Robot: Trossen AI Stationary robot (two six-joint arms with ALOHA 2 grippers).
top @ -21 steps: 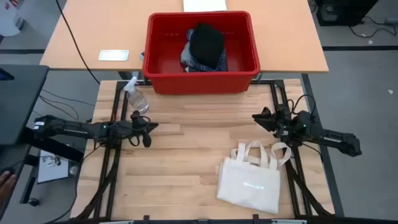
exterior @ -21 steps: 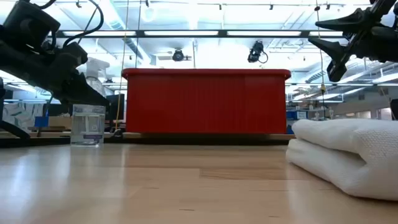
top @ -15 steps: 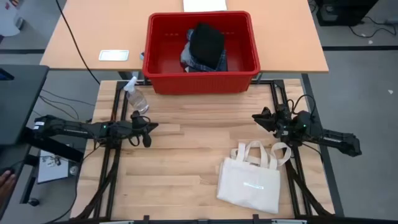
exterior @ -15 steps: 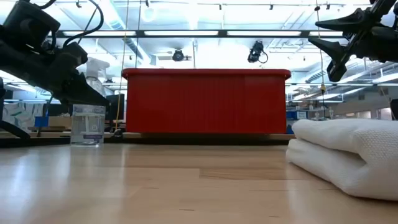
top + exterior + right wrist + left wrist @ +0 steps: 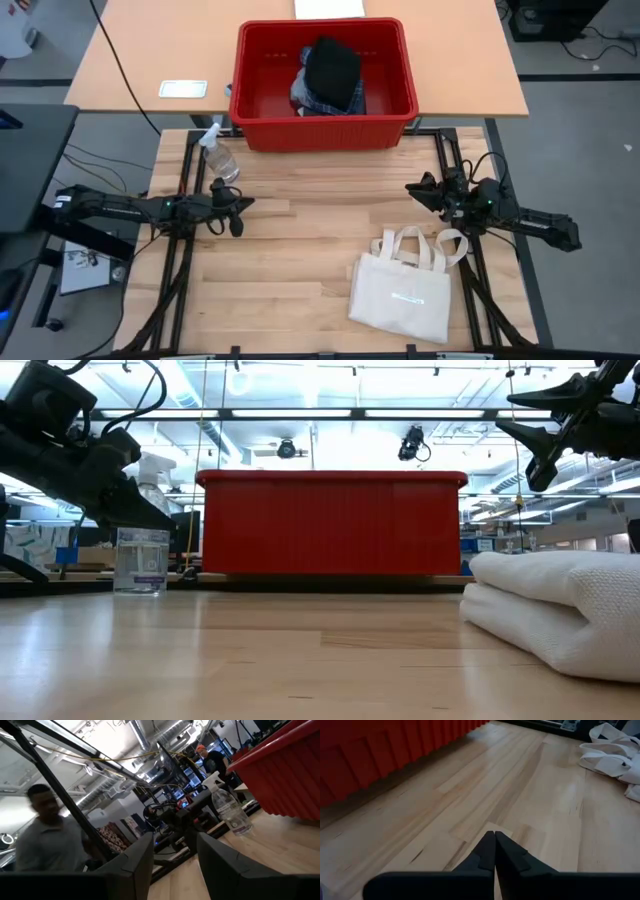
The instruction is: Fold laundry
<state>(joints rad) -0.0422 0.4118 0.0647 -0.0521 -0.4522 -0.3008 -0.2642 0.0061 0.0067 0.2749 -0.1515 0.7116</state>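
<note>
The laundry lies piled in a red basket [image 5: 325, 130] on the far table: a black garment [image 5: 332, 66] on top, blue-and-white plaid cloth [image 5: 308, 96] under it. Grey garments do not show. My left gripper [image 5: 237, 213] hovers shut over the near table's left part, fingertips together in the left wrist view [image 5: 494, 838]. My right gripper [image 5: 412, 190] hovers open over the right part, well above the wood in the low view [image 5: 505, 414]; its fingers stand apart in the right wrist view [image 5: 172, 851]. Neither touches any cloth.
A cream tote bag [image 5: 400, 297] with loop handles lies flat on the near right of the wooden table [image 5: 300, 240]. A clear spray bottle [image 5: 218, 153] stands at the far left corner. A white card [image 5: 183, 88] lies beside the basket. People [image 5: 47, 837] stand beyond the table.
</note>
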